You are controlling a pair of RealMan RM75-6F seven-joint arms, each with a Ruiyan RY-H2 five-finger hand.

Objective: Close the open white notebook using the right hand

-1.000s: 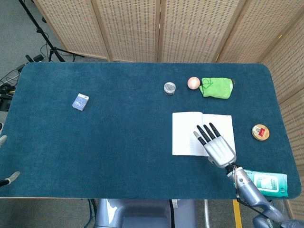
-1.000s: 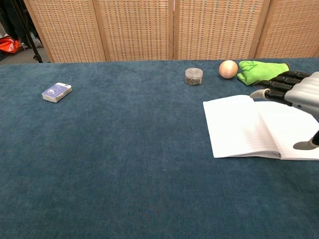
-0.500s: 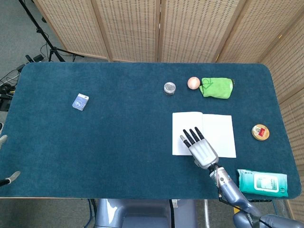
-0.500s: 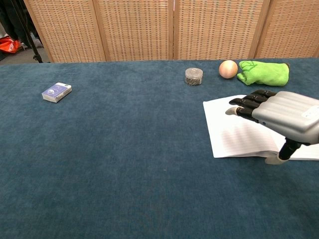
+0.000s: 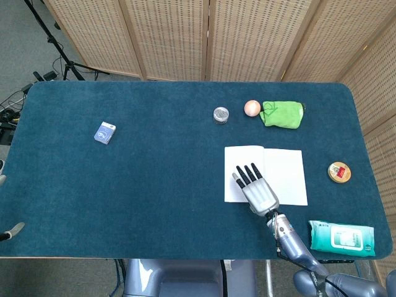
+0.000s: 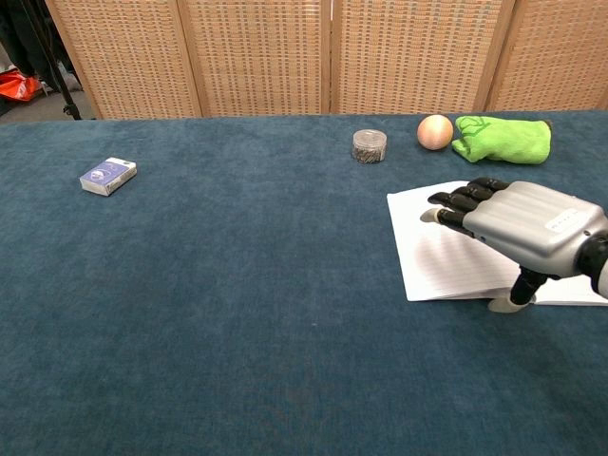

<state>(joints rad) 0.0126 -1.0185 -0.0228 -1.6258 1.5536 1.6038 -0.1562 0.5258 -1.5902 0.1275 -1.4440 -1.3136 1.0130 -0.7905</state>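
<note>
The white notebook (image 5: pixel 284 168) (image 6: pixel 446 261) lies open and flat on the blue table, right of centre. My right hand (image 5: pixel 255 188) (image 6: pixel 518 228) hovers palm down over its left page, fingers stretched out and apart, holding nothing. In the chest view its thumb tip sits at the notebook's near edge. The fingertips reach toward the left page's far part. At the far left edge of the head view only the grey tips of my left hand's thumb and fingers show, wide apart.
A green cloth (image 5: pixel 283 114), a peach ball (image 5: pixel 250 107) and a small round tin (image 5: pixel 221 114) lie behind the notebook. A blue card box (image 5: pixel 104 132) sits at the left. A round red-and-gold tin (image 5: pixel 339 172) and a wipes pack (image 5: pixel 341 237) lie at the right.
My right hand has moved left from over the right page to over the left page, most of it in the first half second, and has sunk closer to the paper.
</note>
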